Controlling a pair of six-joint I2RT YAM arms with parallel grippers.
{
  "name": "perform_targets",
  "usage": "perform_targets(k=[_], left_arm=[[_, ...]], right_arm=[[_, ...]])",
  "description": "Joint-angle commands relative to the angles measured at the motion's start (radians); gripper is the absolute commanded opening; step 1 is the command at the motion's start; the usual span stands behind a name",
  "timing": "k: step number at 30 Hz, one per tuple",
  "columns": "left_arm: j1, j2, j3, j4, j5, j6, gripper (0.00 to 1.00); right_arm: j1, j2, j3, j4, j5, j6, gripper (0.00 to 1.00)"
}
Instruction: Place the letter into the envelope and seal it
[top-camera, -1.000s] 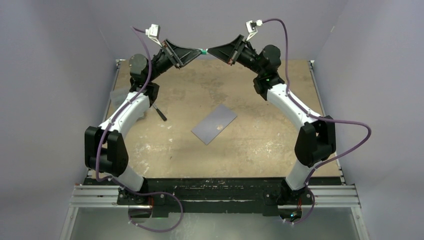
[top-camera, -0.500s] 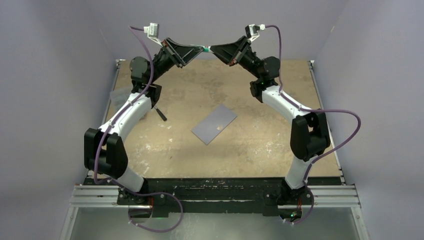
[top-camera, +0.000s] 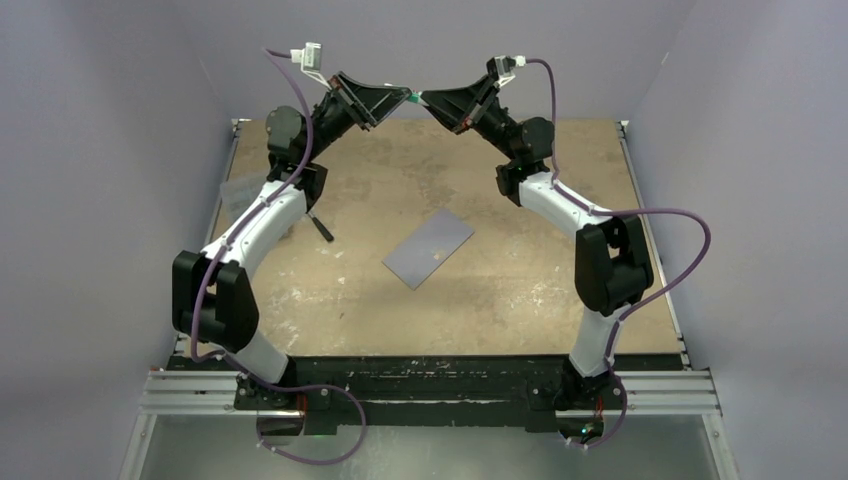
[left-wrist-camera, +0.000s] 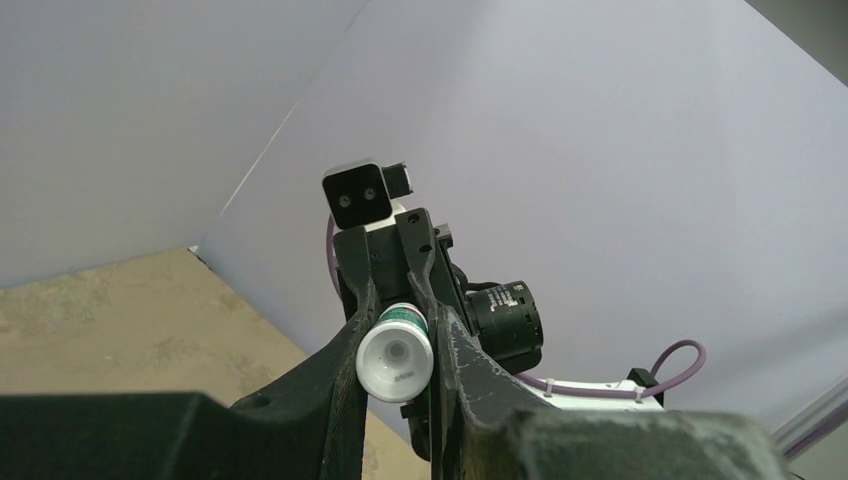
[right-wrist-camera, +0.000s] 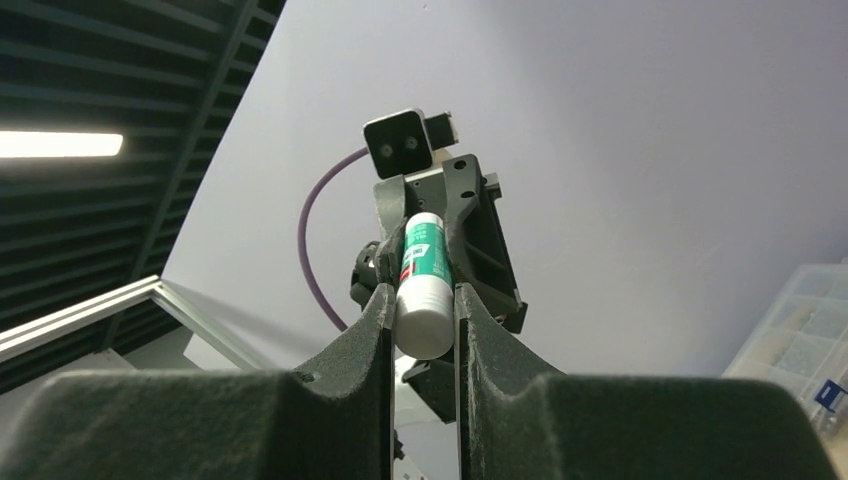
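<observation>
The grey-blue envelope (top-camera: 428, 247) lies flat in the middle of the table, flap not visible, with a small peach spot showing on it. The peach-tan letter is not visible as a separate sheet. Both grippers are raised high over the far edge of the table and meet tip to tip. My left gripper (top-camera: 404, 95) (left-wrist-camera: 395, 318) is shut on one white end of a green-and-white glue stick (top-camera: 414, 97) (left-wrist-camera: 395, 358). My right gripper (top-camera: 424, 99) (right-wrist-camera: 422, 300) is shut on the other white end of the glue stick (right-wrist-camera: 425, 265).
A short black object (top-camera: 322, 227) lies on the table left of the envelope. A clear ribbed plastic box (top-camera: 237, 190) sits at the table's left edge and shows in the right wrist view (right-wrist-camera: 800, 340). Lilac walls surround the table on three sides.
The joined grippers have risen slightly with the glue stick held between them. The right arm's elbow has folded in toward the left. The envelope has not moved.
</observation>
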Motion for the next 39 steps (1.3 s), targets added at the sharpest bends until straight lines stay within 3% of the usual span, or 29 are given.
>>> perform_targets(k=[1, 5, 10, 16, 18, 22, 25, 30, 35, 39], left_arm=[[-0.209, 0.108, -0.012, -0.297, 0.223, 0.107, 0.0], [-0.228, 0.116, -0.037, -0.309, 0.24, 0.117, 0.0], [-0.182, 0.051, -0.083, -0.358, 0.19, 0.15, 0.0], [-0.041, 0.019, -0.142, -0.118, 0.175, -0.083, 0.0], [-0.016, 0.023, -0.153, -0.036, 0.164, -0.186, 0.0], [0.003, 0.057, -0.185, 0.197, 0.122, -0.435, 0.0], [0.01, 0.085, -0.202, 0.335, 0.091, -0.55, 0.0], [0.01, 0.09, -0.2, 0.35, 0.082, -0.562, 0.0], [0.011, 0.069, -0.201, 0.296, 0.095, -0.525, 0.0], [0.01, 0.051, -0.202, 0.262, 0.107, -0.495, 0.0]], right_arm=[[0.225, -0.016, 0.097, -0.029, -0.23, -0.025, 0.0], [0.21, -0.014, 0.091, -0.062, -0.233, -0.068, 0.0], [0.06, -0.114, -0.075, -0.098, -0.158, -0.163, 0.0], [-0.056, -0.241, -0.269, -0.197, -0.13, -0.264, 0.02], [-0.061, -0.26, -0.315, -0.184, -0.128, -0.251, 0.14], [-0.061, -0.288, -0.381, -0.16, -0.128, -0.213, 0.61], [-0.061, -0.312, -0.404, -0.192, -0.122, -0.212, 0.79], [-0.061, -0.35, -0.412, -0.294, -0.107, -0.273, 0.81], [-0.063, -0.339, -0.351, -0.428, -0.089, -0.345, 0.76], [-0.068, -0.309, -0.304, -0.436, -0.083, -0.346, 0.72]])
